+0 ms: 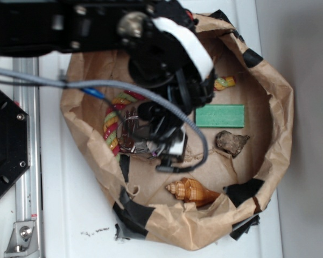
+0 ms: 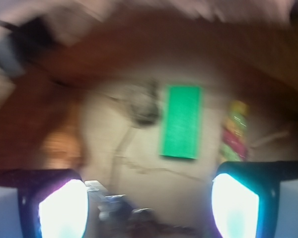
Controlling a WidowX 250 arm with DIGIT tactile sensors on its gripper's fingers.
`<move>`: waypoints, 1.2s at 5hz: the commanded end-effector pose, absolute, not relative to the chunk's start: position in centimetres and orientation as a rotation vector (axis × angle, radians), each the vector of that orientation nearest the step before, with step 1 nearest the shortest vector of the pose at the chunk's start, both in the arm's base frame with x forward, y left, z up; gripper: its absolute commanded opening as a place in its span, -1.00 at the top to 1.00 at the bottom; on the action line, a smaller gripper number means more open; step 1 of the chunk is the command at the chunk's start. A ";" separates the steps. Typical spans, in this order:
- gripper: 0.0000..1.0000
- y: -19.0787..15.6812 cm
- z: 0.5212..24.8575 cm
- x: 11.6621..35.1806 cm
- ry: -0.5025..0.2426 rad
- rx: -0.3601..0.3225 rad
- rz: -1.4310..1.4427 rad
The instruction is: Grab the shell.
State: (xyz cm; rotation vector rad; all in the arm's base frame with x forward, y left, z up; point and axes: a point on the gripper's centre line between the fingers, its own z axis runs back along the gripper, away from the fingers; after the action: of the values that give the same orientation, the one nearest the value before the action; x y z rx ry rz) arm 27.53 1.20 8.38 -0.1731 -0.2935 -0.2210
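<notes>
My tool (image 1: 169, 156) hangs open over the paper-lined basket (image 1: 280, 107), holding nothing.
The shell (image 1: 191, 192) lies on the basket floor by the near rim, apart from my tool; green block (image 1: 219, 116) and brown rock (image 1: 231, 142) sit farther right.

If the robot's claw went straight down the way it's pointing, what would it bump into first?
Probably the keys. The open gripper points down with them between its fingers. The shell lies off to the side. Depth is unclear.

Glossy orange-tan shell (image 1: 191, 192) on its side, near paper rim.
</notes>
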 end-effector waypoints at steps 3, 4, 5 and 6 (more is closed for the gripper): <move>-1.00 -9.8 6.0 29.2 -0.302 -0.177 -0.470; -1.00 -10.7 2.9 29.7 -0.242 -0.152 -0.508; 0.35 -10.9 1.5 29.7 -0.194 -0.113 -0.518; 1.00 -9.9 2.4 29.9 -0.212 -0.095 -0.465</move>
State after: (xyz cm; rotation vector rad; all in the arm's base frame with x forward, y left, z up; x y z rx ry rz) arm 30.05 -8.80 2.15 -0.0903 -0.2019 -0.4358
